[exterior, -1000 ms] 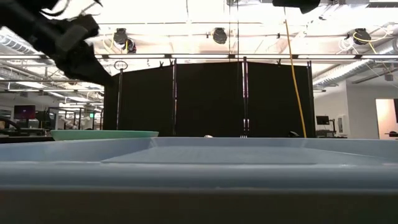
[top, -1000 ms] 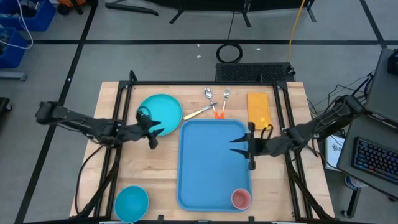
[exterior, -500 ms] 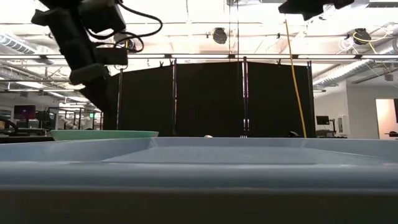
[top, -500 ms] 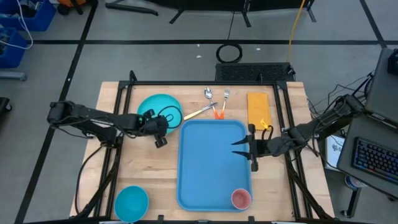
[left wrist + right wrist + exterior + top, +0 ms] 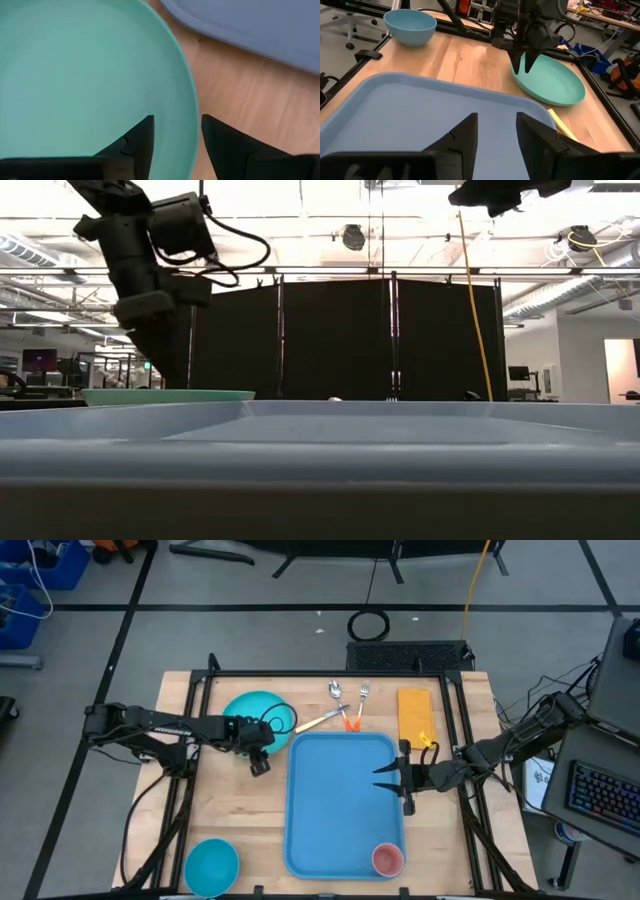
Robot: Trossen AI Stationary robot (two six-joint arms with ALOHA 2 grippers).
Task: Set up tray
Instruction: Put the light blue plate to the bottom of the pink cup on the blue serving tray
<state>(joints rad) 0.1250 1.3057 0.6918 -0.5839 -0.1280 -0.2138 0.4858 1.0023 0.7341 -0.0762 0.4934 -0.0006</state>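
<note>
Left gripper (image 5: 262, 748) stands over the near rim of the turquoise plate (image 5: 252, 712), pointing down, with its two fingers (image 5: 139, 145) a little apart and the plate's edge running in the gap between them. It holds nothing yet.

The tray (image 5: 340, 840) lies in the middle of the table (image 5: 245, 810), just beside the plate, and the two do not seem to touch. On the tray I see only a small pink cup (image 5: 388, 859) in one corner.

The step in hand looks like taking the plate by its rim, to bring it onto the tray. To do it well, the gripper should come lower until one finger is inside the rim and one outside, then close firmly. The plate is shallow and smooth, so a weak pinch may let it tilt or slip; a level lift is safer.

Right gripper (image 5: 380, 774) waits over the tray's right side, fingers apart and empty.

Beyond the tray lie a spoon (image 5: 335, 692), a fork (image 5: 364, 692) and a yellow napkin (image 5: 415, 712). A blue bowl (image 5: 211, 865) stands at the table's near left corner.
</note>
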